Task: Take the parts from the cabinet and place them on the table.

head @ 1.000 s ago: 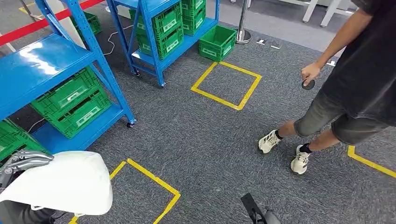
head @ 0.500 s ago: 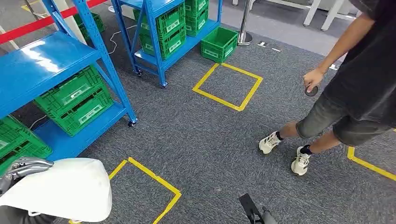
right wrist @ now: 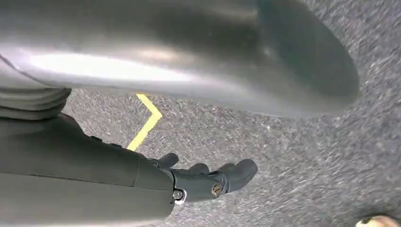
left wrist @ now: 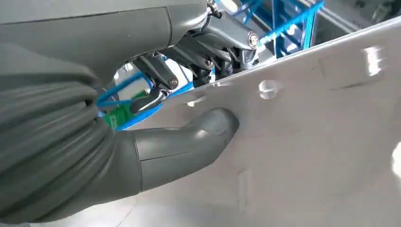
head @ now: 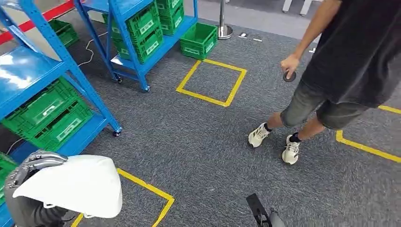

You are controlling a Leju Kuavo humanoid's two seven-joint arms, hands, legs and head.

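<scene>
- Head view: left hand [head: 35, 165] grips the white panel [head: 75, 187] at its edge, low left, over the carpet [head: 203, 146].
- Panel lies roughly flat, long axis running left to right.
- Right hand [right wrist: 208, 182] hangs empty, fingers loosely curled.

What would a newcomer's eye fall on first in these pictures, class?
The big white part, low on the left, gripped by the left robot hand. Next, the person standing at the upper right on the grey carpet. Then the blue racks at the left, stacked with green crates.
</scene>
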